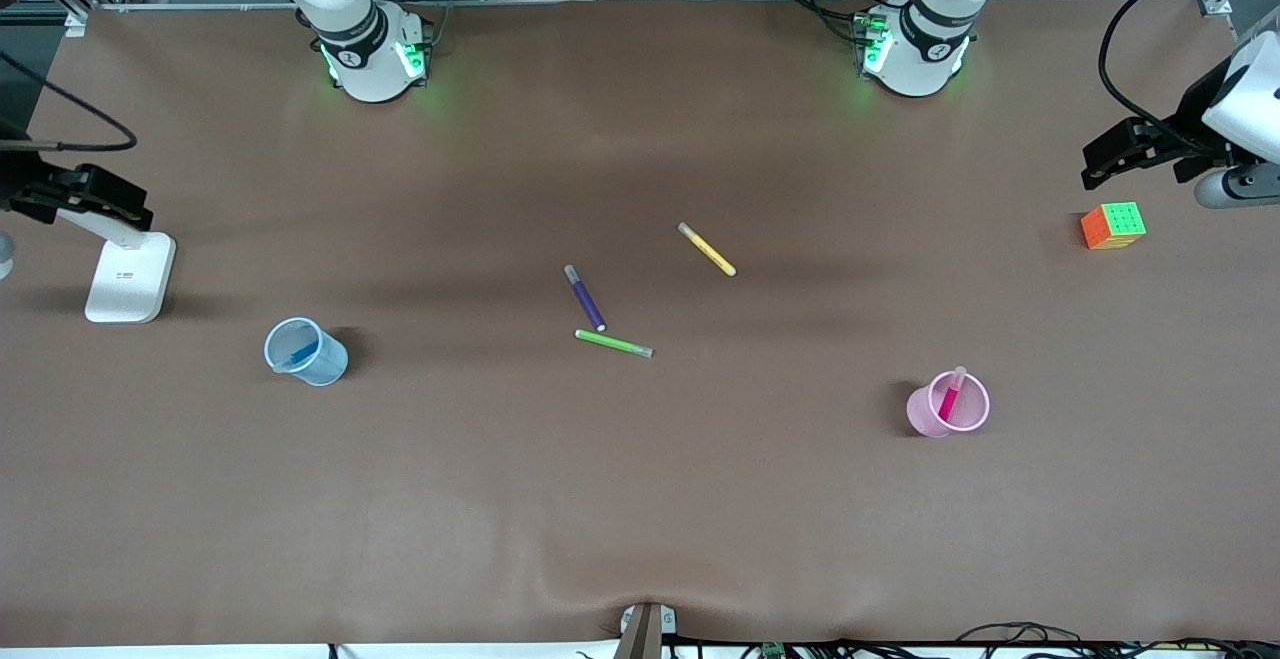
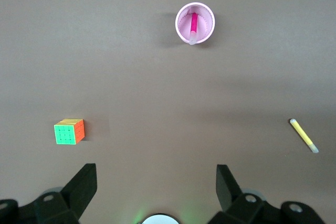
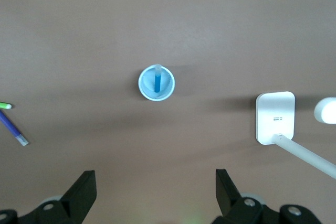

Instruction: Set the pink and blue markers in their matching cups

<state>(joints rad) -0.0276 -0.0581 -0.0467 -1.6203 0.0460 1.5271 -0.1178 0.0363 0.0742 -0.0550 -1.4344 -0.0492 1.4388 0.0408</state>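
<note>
The pink marker stands tilted inside the pale pink cup toward the left arm's end of the table. The blue marker lies inside the pale blue cup toward the right arm's end. My left gripper is open and empty, high over the table by its own base; the pink cup and its marker show far below it. My right gripper is open and empty, equally high, with the blue cup and marker below. Both grippers show in the front view.
A dark purple pen, a lime-green pen and a yellow pen lie mid-table. A colour cube sits near the left arm's end. A white stand with a white arm stands at the right arm's end.
</note>
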